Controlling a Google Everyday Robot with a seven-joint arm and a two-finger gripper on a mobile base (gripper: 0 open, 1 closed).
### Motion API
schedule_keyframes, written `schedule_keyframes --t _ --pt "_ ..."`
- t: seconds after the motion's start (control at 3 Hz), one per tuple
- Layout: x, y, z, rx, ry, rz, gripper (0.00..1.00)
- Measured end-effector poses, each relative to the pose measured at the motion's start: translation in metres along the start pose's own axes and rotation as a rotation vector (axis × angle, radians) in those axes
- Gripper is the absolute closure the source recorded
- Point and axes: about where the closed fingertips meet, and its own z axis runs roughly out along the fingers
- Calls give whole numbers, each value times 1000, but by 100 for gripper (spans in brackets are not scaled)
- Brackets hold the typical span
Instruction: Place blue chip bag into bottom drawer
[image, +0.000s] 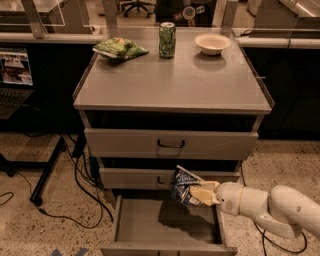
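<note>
The blue chip bag (184, 186), crumpled dark navy foil with white lettering, hangs in my gripper (202, 193). The gripper reaches in from the right on a white arm and is shut on the bag's right edge. It holds the bag above the right half of the open bottom drawer (150, 222), in front of the middle drawer's face. The bottom drawer is pulled out and its plain grey floor shows, with the bag's shadow on it.
The two upper drawers (170, 144) with black handles are closed. On the cabinet top (175, 80) lie a green chip bag (120, 48), a green can (167, 40) and a white bowl (213, 43). Cables (80, 185) run on the floor at left.
</note>
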Motion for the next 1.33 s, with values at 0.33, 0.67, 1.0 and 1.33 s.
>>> schedule_keyframes --t 0.33,0.67,1.0,1.33 --pt "43 -28 30 50 -63 81 100" --pt "66 -47 47 72 -78 127 100" --pt "99 -61 57 86 -52 204 100" --pt "133 -71 62 114 -15 281 100"
